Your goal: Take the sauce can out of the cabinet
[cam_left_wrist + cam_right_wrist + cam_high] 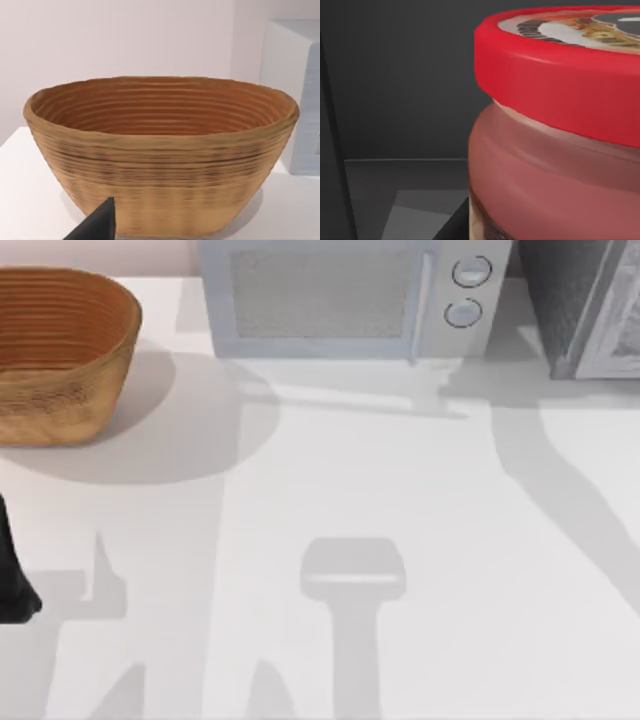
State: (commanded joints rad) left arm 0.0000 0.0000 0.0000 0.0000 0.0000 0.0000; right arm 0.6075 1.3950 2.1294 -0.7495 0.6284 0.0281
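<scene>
The sauce can (555,150) looms very close in the right wrist view, with a red-rimmed lid and a reddish side. It stands inside the dark cabinet (395,90), on the cabinet's grey floor. One dark finger (451,229) of my right gripper presses against the can's side, and the gripper is shut on the can. From above, the cabinet (580,310) is the speckled grey box at the table's back right. My left arm (12,580) is parked at the table's left edge, facing the basket.
A woven wicker basket (60,350) stands at the back left, and the left wrist view looks straight at the basket (160,165). A pale microwave (350,295) with two round knobs sits at the back middle, next to the cabinet.
</scene>
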